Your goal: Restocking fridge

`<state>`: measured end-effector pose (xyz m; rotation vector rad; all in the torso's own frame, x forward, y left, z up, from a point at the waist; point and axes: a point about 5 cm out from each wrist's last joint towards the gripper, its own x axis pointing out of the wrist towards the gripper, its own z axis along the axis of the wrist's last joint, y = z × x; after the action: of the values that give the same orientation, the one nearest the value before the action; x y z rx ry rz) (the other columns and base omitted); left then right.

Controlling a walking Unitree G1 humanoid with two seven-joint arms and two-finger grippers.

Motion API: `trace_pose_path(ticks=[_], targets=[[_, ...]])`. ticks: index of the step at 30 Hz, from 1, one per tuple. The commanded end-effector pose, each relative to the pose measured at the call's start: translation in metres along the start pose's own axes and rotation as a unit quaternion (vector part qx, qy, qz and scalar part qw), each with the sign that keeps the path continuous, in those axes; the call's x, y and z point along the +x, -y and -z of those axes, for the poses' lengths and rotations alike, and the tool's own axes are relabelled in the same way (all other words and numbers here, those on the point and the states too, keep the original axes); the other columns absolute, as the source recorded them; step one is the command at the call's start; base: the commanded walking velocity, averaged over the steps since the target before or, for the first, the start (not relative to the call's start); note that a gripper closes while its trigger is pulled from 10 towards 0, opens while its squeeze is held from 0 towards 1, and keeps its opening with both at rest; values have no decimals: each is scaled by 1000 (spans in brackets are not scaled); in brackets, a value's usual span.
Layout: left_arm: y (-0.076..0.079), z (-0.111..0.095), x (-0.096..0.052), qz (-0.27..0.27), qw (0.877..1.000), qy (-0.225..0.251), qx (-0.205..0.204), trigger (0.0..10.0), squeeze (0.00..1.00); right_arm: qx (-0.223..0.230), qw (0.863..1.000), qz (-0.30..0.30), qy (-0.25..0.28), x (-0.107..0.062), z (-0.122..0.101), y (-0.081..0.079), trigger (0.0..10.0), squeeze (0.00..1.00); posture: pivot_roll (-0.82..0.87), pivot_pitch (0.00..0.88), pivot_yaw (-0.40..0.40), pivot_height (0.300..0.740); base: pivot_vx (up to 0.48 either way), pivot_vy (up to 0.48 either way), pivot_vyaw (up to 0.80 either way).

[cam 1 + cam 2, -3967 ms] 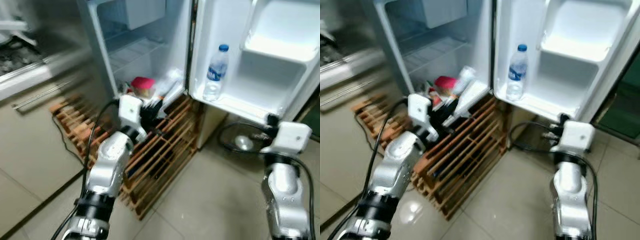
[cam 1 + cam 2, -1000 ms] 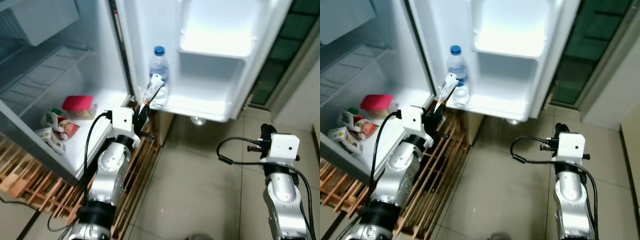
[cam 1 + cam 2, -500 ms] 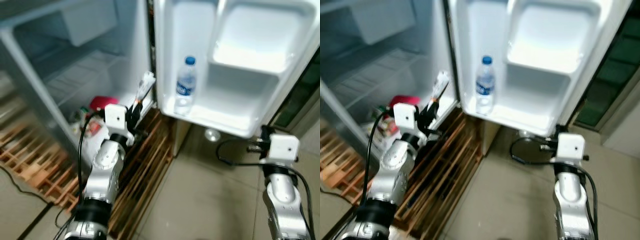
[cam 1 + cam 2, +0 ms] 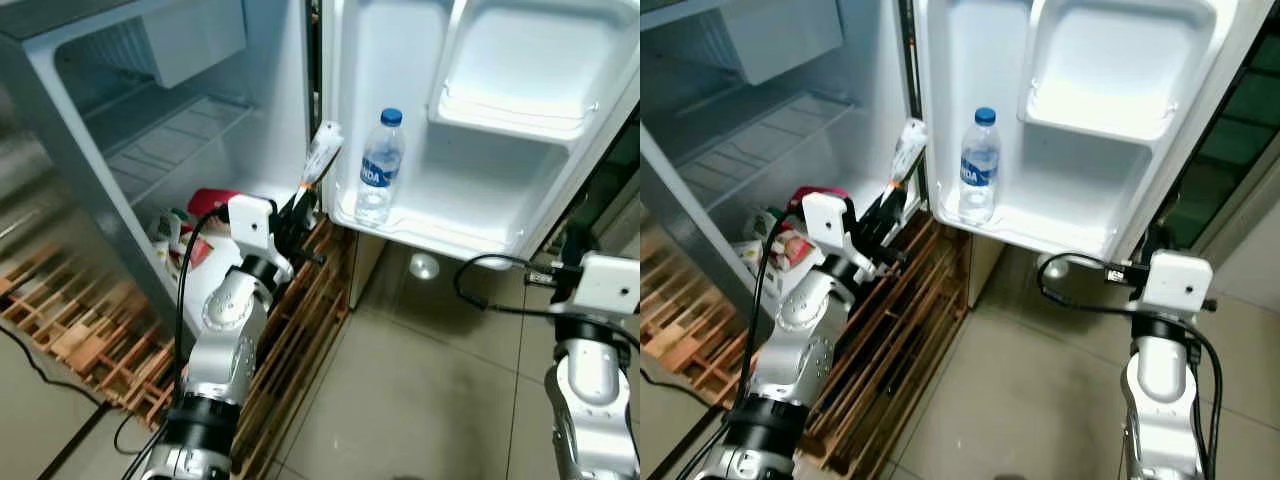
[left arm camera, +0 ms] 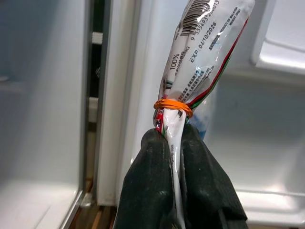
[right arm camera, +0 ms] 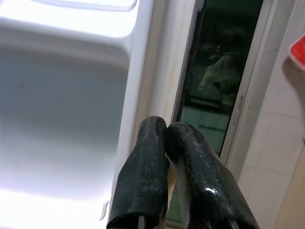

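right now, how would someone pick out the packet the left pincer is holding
Find the open fridge door with its water bottle. Left of the bottle, at the hinge edge, the left pincer pinches a slim printed packet, the one cinched by an orange rubber band.

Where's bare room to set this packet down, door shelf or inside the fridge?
Bare: the lower door shelf right of the water bottle, and the wire shelf. Crowded: the fridge floor, with packets and a red-lidded box. The left gripper holds the packet.
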<state>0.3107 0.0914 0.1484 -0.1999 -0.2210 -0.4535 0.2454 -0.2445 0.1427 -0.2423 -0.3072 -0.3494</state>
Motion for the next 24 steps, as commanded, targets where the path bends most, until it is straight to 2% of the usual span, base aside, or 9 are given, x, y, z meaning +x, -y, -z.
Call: trace_pose_path(ticks=[1, 11, 15, 19, 20, 23, 24], targets=[[1, -4, 2, 9, 1000, 3, 0, 10000, 0, -1, 1000, 7, -17, -3, 5, 2, 10000, 192, -208, 0, 47, 740, 0, 0, 0], [6, -2, 1, 37, 999, -10, 5, 10000, 0, -7, 998, 25, -51, -10, 14, 8, 10000, 188, -209, 0, 49, 740, 0, 0, 0], [15, -3, 6, 106, 994, -17, 34, 10000, 0, -7, 998, 12, -60, -12, 17, 4, 10000, 192, -210, 0, 48, 740, 0, 0, 0], [31, -5, 18, 198, 975, -27, 96, 10000, 0, -9, 998, -2, -63, -11, 19, 0, 10000, 192, -207, 0, 48, 740, 0, 0, 0], [38, -7, 27, 229, 967, -29, 109, 10000, 0, -9, 998, -4, -62, -10, 18, -2, 10000, 188, -212, 0, 51, 740, 0, 0, 0], [45, -8, 35, 254, 959, -30, 124, 10000, 0, -8, 998, -6, -58, -9, 16, -3, 10000, 184, -217, 0, 56, 740, 0, 0, 0], [49, -8, 46, 275, 950, -35, 140, 10000, 0, -5, 999, -12, -51, -8, 12, -6, 10000, 184, -234, 0, 73, 740, 0, 0, 0]])
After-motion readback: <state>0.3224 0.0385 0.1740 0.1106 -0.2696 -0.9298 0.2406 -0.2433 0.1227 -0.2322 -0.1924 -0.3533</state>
